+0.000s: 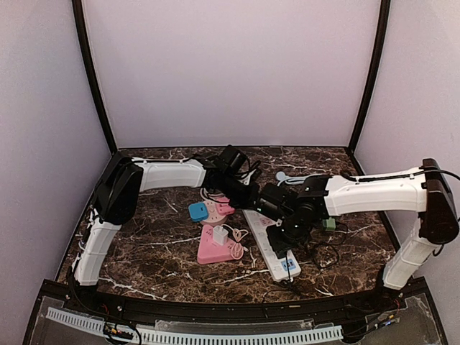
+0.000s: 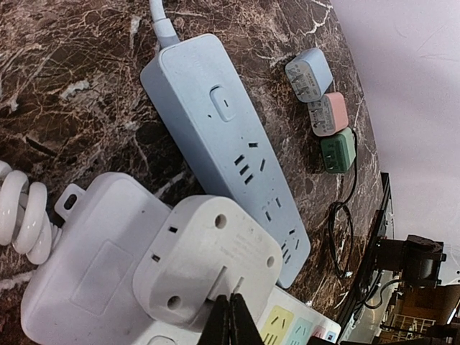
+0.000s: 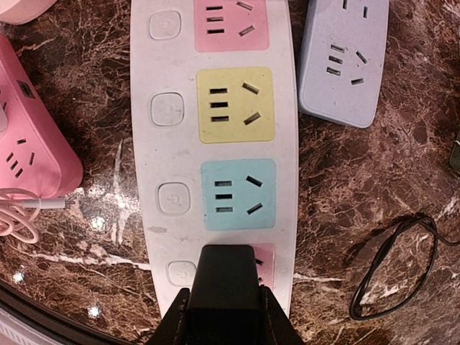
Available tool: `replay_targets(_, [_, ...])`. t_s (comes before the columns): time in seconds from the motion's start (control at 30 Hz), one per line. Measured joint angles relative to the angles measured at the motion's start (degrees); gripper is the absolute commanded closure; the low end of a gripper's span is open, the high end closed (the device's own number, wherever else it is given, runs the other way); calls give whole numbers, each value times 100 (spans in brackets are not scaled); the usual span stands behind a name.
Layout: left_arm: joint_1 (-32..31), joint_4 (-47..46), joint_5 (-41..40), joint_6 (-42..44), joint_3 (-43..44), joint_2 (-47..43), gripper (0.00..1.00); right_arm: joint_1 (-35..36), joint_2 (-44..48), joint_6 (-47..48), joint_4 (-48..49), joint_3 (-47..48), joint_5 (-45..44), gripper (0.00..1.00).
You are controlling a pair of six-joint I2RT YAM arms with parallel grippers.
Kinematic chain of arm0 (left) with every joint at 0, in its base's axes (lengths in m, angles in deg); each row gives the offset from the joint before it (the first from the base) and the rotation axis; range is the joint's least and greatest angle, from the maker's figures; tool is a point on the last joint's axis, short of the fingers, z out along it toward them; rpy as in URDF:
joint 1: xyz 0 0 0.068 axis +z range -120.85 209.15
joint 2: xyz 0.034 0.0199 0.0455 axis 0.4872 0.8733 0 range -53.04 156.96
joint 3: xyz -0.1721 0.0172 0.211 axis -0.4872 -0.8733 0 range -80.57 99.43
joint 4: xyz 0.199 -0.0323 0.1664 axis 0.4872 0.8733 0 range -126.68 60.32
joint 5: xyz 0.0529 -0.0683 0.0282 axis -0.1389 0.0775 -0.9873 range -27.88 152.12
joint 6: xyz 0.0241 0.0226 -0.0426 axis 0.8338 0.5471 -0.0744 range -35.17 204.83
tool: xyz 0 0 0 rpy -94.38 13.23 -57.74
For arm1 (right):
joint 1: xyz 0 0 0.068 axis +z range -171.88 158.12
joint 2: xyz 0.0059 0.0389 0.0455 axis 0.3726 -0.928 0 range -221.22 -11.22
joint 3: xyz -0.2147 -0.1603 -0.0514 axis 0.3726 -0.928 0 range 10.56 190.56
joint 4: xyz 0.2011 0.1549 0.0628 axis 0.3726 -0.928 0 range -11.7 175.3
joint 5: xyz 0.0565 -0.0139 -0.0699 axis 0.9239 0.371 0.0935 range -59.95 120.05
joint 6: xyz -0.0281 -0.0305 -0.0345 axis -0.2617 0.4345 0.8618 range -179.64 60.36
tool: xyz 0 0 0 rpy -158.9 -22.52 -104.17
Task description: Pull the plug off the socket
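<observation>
The long power strip is laid on the table, running from the centre toward the near edge. A triangular socket block is placed just left of it. A second power strip is laid at its far right, with an adapter beside both. Three chargers are lined up right of the second strip.

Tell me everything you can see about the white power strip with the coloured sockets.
The white power strip looks like smooth plastic, long and lying flat on the marble table. Square socket panels run along it: pink, yellow, blue, then another pink, each beside a square button. The right gripper partly covers that last panel; contact is unclear.
</observation>
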Motion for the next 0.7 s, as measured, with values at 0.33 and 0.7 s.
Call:
replay_targets(0.33, [-2, 63, -9, 44, 66, 46, 98, 328, -579, 2, -426, 555, -415, 88])
replay_targets(0.7, [-13, 66, -4, 46, 83, 68, 98, -245, 490, 72, 466, -518, 289, 88])
